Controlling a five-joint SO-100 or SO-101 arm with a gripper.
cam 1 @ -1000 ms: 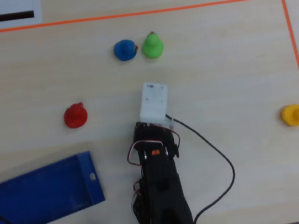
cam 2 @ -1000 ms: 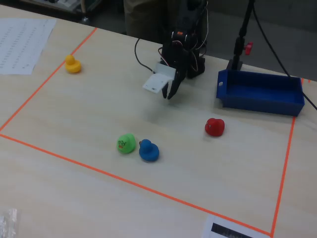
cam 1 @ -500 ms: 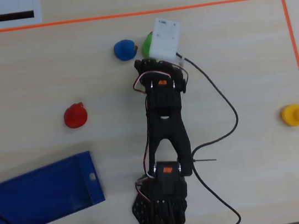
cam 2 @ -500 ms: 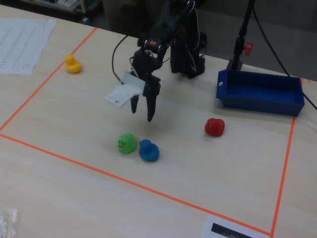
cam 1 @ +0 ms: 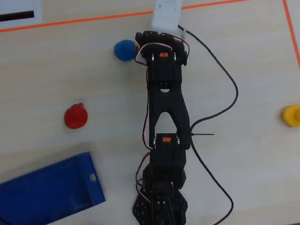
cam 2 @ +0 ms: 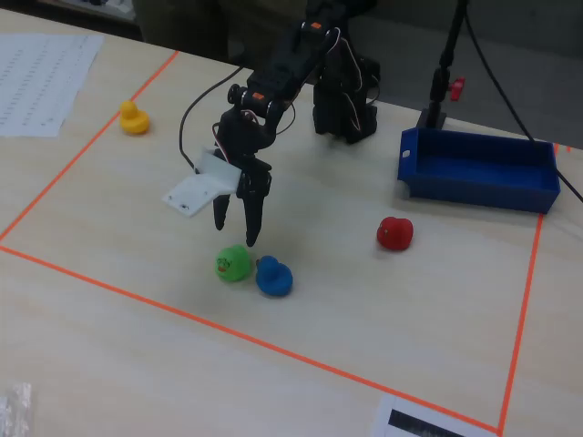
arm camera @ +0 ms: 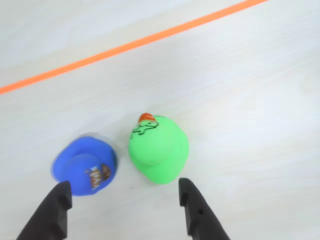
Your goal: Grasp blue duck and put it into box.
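While the arm (cam 2: pixel 301 55) reaches out over the table (cam 2: pixel 109 300), the gripper (cam 2: pixel 236 229) hangs above two ducks with its fingers part open, holding nothing and touching nothing. In the wrist view both dark fingertips (arm camera: pixel 197 210) enter from the bottom edge; the green duck (arm camera: pixel 159 148) sits between them, nearer the right one, and the blue duck (arm camera: pixel 85 166) lies just beside it, close to the left one. In the fixed view the blue duck (cam 2: pixel 273 276) is right of the green (cam 2: pixel 233 263), nearly touching. Ducks counted: four, one each of blue, green, red (cam 2: pixel 394 233) and yellow (cam 2: pixel 134 117). One box (cam 2: pixel 478 171), dark blue, stands far right in the fixed view, well apart from the blue duck. Orange tape (cam 2: pixel 273 350) frames the work area.
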